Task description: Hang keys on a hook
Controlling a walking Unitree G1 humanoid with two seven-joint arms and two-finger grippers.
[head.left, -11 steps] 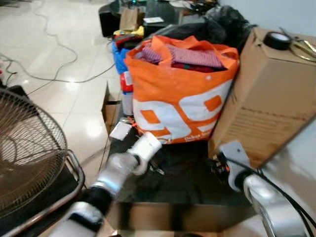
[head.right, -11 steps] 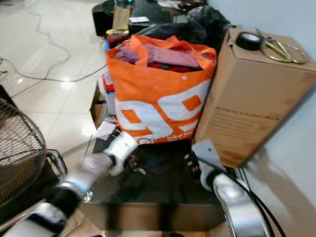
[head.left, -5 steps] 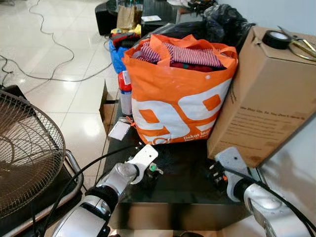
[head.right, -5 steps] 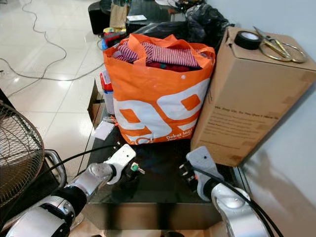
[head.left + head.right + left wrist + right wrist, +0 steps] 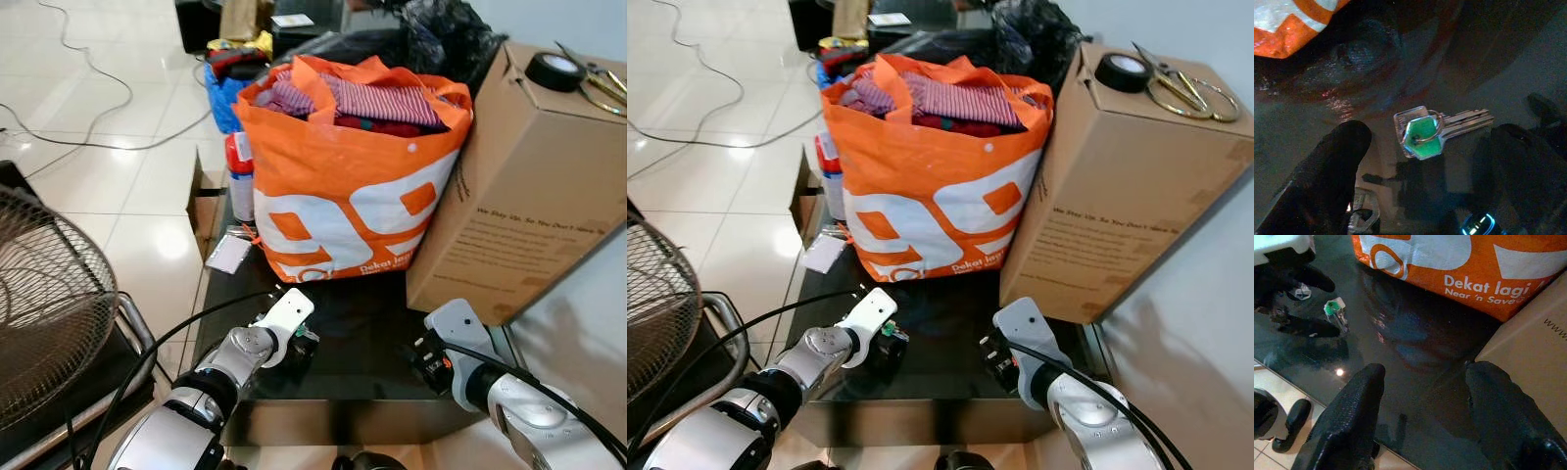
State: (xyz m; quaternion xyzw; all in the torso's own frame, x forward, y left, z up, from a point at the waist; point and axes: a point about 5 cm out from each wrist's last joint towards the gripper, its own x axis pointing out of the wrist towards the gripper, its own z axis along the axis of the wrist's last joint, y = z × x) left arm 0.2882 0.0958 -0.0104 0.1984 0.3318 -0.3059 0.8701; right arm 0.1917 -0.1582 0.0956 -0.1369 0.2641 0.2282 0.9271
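Left gripper has dropped in over the keys, jaws open either side, keys flat on the worktop. Grab looks imminent. Right gripper hovers open nearby.

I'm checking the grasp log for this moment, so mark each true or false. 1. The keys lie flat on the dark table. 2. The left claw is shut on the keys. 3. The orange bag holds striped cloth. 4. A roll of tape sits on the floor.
1. True: the keys lie flat on the dark table.
2. False: the left claw is open, its fingers either side of the keys.
3. True: the orange bag holds striped cloth.
4. False: the roll of tape sits on the cardboard box.
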